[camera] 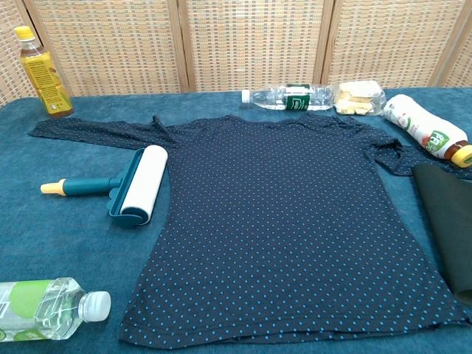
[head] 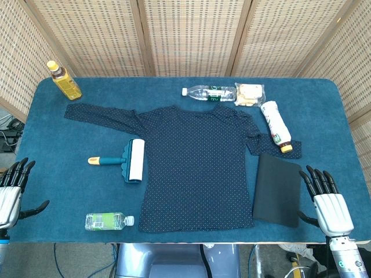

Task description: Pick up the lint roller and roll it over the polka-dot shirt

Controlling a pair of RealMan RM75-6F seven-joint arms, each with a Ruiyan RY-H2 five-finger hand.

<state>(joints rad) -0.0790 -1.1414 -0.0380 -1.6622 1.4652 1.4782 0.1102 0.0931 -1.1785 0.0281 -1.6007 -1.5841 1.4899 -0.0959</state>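
Observation:
The lint roller [head: 128, 160] [camera: 131, 184] lies on the blue table just left of the shirt, white roll toward the shirt and teal handle with a yellow tip pointing left. The dark polka-dot shirt [head: 194, 159] [camera: 284, 221] is spread flat mid-table, one sleeve stretched to the far left. My left hand [head: 13, 191] hovers at the table's near left edge, fingers spread, holding nothing. My right hand [head: 326, 202] is at the near right edge, fingers spread and empty. Neither hand shows in the chest view.
A yellow-liquid bottle [head: 65, 81] stands far left. A clear bottle [head: 208, 92], a snack bag [head: 250, 94] and a white bottle [head: 276, 125] lie beyond and right of the shirt. A dark folded cloth [head: 277, 190] lies right. A green-label bottle [head: 107, 220] lies near left.

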